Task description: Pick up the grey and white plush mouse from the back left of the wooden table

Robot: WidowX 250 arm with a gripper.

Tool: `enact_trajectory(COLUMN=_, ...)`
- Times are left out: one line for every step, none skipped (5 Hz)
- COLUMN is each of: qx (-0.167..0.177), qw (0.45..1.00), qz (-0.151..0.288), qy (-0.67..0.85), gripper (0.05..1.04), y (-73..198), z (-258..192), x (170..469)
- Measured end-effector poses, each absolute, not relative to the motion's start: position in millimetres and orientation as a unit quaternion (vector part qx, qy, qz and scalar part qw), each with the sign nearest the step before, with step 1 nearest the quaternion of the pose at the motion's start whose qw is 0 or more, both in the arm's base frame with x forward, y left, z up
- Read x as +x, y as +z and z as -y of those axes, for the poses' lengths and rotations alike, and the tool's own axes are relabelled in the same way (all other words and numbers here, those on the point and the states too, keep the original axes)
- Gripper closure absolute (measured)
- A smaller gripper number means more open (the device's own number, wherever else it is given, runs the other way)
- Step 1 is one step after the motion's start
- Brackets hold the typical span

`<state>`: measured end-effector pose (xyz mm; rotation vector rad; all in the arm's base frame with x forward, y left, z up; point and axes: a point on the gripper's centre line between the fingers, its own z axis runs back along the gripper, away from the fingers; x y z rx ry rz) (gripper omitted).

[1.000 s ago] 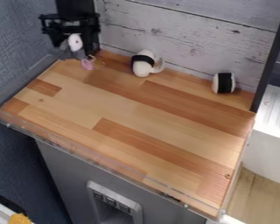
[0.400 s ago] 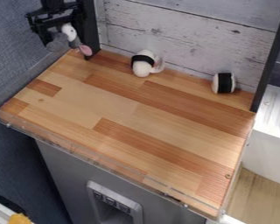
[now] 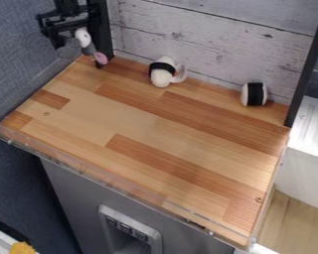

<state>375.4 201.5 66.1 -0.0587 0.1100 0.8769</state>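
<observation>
At the upper left, over the board's back left corner, hangs the black gripper (image 3: 80, 49), closed on a small soft toy (image 3: 87, 48). The toy has a white part at its top, a grey middle and a pink end that points down to the right. To the right, against the back wall, a white rounded object with a black band (image 3: 162, 77) lies on the wooden board (image 3: 148, 124). A smaller white piece with a black band (image 3: 255, 94) sits near the back right corner.
A whitewashed plank wall (image 3: 208, 44) closes off the back, with a black post (image 3: 102, 30) beside the gripper. A clear low rim (image 3: 109, 176) runs along the front edge. A white surface (image 3: 311, 134) stands at right.
The gripper has moved up and slightly left with the toy, whose pink end is now higher. The two banded objects have not moved.
</observation>
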Motion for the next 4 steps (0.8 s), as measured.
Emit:
enact_trajectory(qx=-0.03, qw=0.933, qz=-0.057, qy=0.354, gripper=0.083, y=65.5, z=-201.5, x=378.8)
enact_trajectory(qx=-0.031, qw=0.949, qz=-0.057, qy=0.31, gripper=0.083, y=63.2, z=-200.5, x=380.2)
enact_trajectory(qx=-0.032, qw=0.95, qz=-0.063, qy=0.303, gripper=0.083, y=55.8, z=-196.2, x=381.9)
enact_trajectory(qx=-0.031, qw=0.941, qz=-0.066, qy=0.331, gripper=0.083, y=44.3, z=-194.9, x=381.3)
